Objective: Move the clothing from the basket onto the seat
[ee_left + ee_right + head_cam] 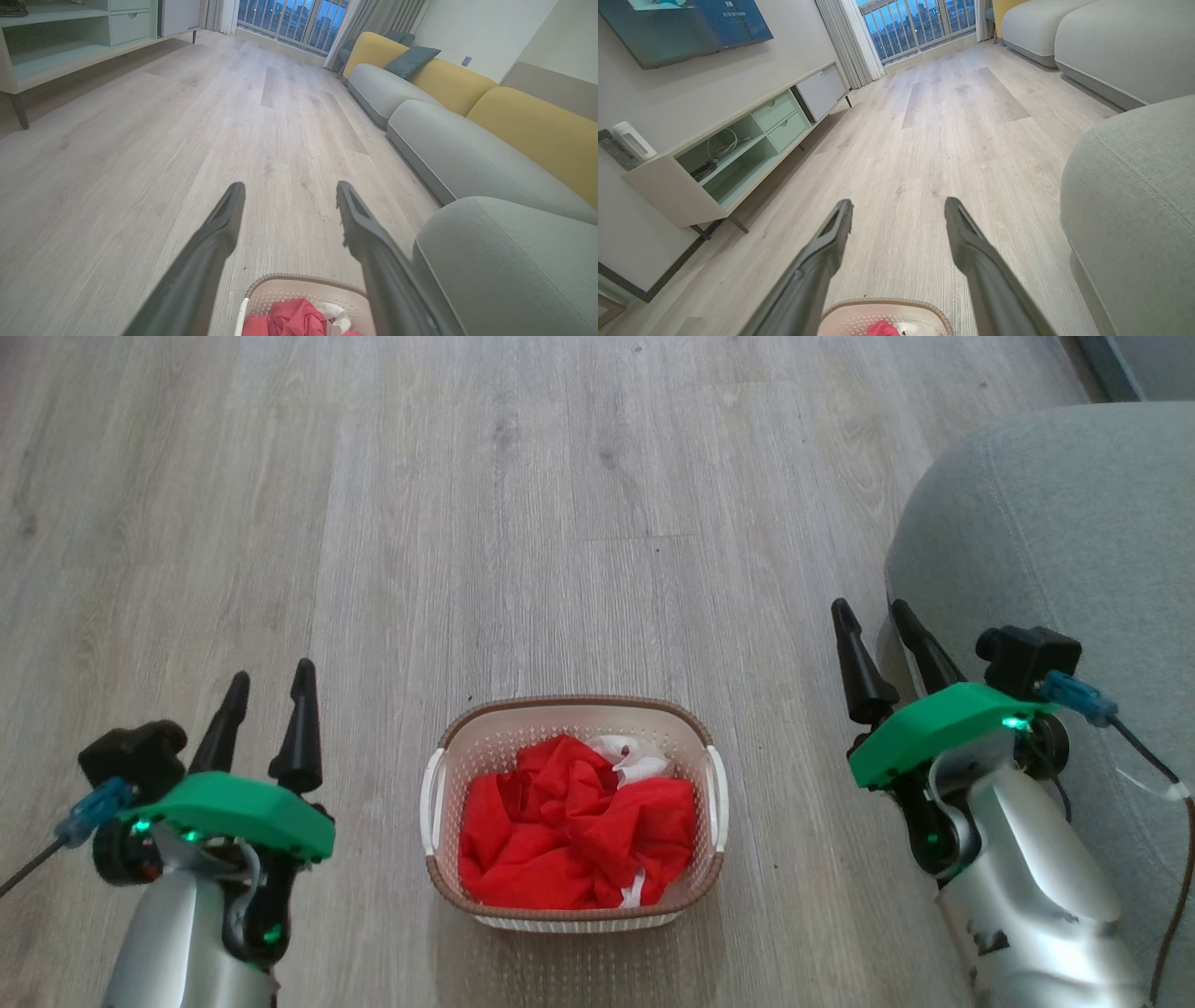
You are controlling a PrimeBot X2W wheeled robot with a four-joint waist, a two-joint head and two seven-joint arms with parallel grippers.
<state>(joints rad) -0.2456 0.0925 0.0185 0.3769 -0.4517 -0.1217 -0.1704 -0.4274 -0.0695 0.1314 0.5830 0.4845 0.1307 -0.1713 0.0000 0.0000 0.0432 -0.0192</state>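
- Jaws spread wide and empty on both left gripper (273, 672) and right gripper (872, 609).
- Wood-plank floor (467, 476), pale.
- Grey-green seat (1055, 523), cushioned, rounded corner, just right of the right gripper.
- Cream basket (569, 702), brown rim, white handles; stands on the floor between the grippers, apart from the seat.
- Crumpled clothing (569, 831), red with one white piece, inside the basket.

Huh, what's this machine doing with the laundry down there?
A two-armed robot is facing a basket on the floor, full of red and white clothing. Its job is to move that clothing onto the grey seat on its right. Nothing is picked up yet: the left gripper and right gripper hang open and empty, one on either side of the basket, touching nothing.
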